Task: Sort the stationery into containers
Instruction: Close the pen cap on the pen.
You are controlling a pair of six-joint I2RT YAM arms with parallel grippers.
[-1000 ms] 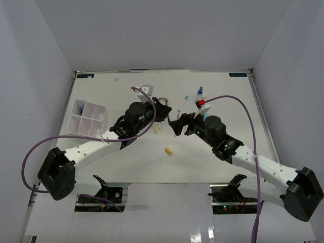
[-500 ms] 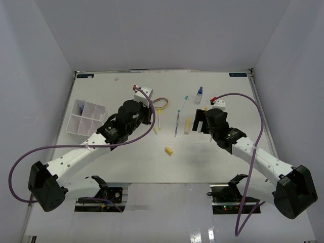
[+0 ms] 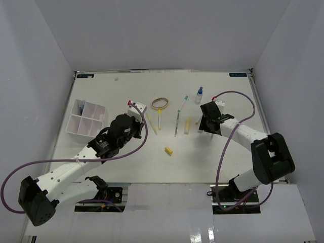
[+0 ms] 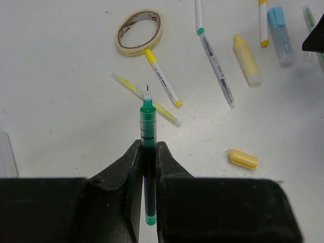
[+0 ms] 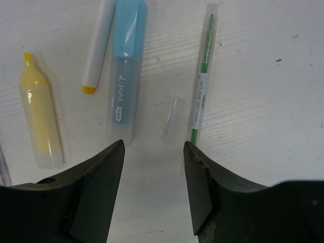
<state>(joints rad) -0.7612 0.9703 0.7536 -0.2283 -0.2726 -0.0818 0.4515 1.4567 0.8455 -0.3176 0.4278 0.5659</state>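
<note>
My left gripper (image 4: 148,150) is shut on a green pen (image 4: 147,119), tip pointing forward, held above the table; in the top view it (image 3: 137,120) is right of the white divided tray (image 3: 86,117). Ahead lie a tan tape ring (image 4: 139,32), a yellow-capped pen (image 4: 163,85), a thin yellow pen (image 4: 147,99), a teal-capped pen (image 4: 215,61) and a yellow cap (image 4: 243,158). My right gripper (image 5: 154,152) is open and empty, low over a blue highlighter (image 5: 126,66), a clear cap (image 5: 173,119) and a thin green pen (image 5: 202,76).
A yellow highlighter (image 5: 40,111) and a white pen with a yellow end (image 5: 98,45) lie left of the blue one. A small clear bottle (image 3: 199,94) stands behind the right gripper (image 3: 205,122). White walls close in the table on three sides.
Both grippers were close together at the table's middle. The left one has drawn back left and nearer with the green pen. The right one has swung right, over the highlighters.
</note>
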